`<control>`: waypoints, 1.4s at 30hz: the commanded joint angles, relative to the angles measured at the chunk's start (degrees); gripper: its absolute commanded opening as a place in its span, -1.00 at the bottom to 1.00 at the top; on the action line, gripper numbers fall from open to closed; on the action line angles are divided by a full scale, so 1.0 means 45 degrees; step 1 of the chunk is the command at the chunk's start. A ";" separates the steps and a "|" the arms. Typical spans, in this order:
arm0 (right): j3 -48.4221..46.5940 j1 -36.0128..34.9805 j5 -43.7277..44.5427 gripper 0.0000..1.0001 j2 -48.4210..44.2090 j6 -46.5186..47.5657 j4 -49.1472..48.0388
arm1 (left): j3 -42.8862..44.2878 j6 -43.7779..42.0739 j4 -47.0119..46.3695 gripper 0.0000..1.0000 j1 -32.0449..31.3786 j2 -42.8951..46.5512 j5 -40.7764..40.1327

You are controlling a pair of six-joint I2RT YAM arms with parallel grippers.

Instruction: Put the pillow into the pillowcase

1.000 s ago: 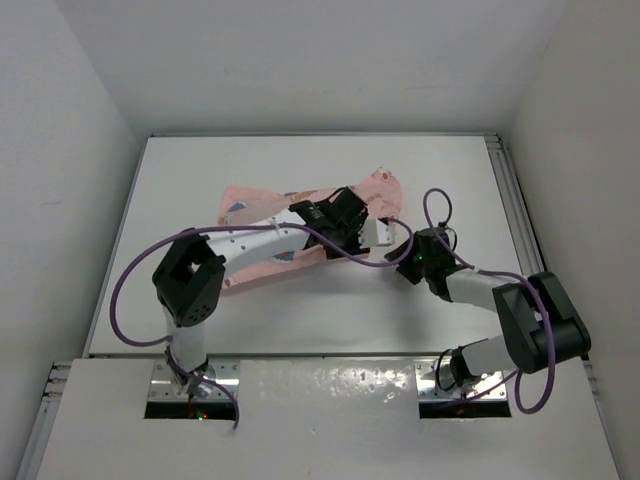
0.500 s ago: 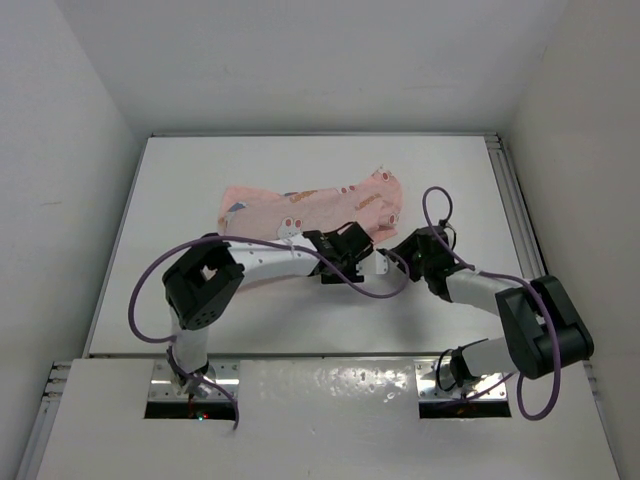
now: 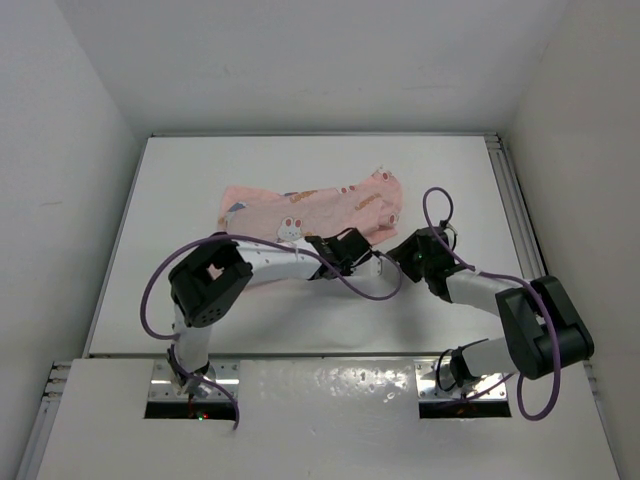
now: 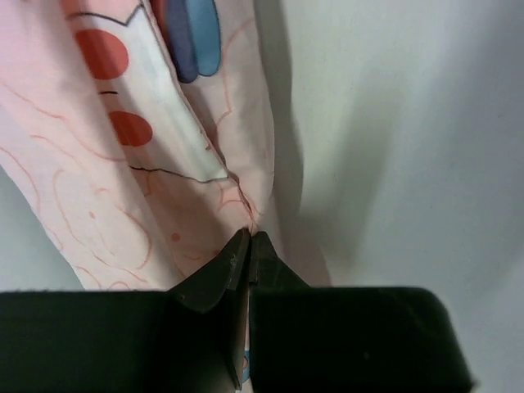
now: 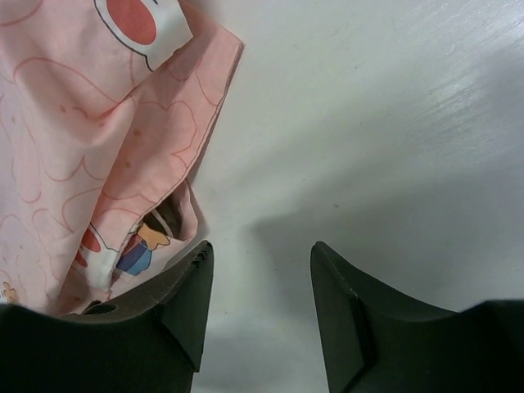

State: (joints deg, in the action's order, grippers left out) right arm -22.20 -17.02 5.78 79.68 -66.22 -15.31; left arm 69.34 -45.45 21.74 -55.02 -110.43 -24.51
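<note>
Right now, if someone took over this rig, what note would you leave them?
Left gripper: fingers shut, apparently pinching a fold at the edge of the pillowcase.
Right gripper: fingers open, holding nothing, low beside the case's corner.
Pillowcase: lying crumpled mid-table.
Pillow: not visible in any view; I cannot tell whether it is already inside.
Left to do: find out where the pillow is, then finish or check the insertion.

Left arm (image 3: 265, 256) reaching toward centre, left end effector (image 4: 248, 239) with fingers pressed together on a fold of the pillowcase (image 4: 123, 164). Right arm (image 3: 478, 290) bent inward, right end effector (image 5: 258, 252) with jaws apart.
</note>
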 commanded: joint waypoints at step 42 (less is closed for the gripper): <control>0.4544 -0.0223 0.1625 -1.00 -0.3164 -0.3541 -0.2621 | 0.2616 0.2013 0.5946 0.99 0.1384 0.2997 0.7686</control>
State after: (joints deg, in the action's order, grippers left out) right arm -2.42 -18.76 10.04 75.11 -90.32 -39.09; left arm 78.08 -37.58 45.12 -52.45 -100.68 2.33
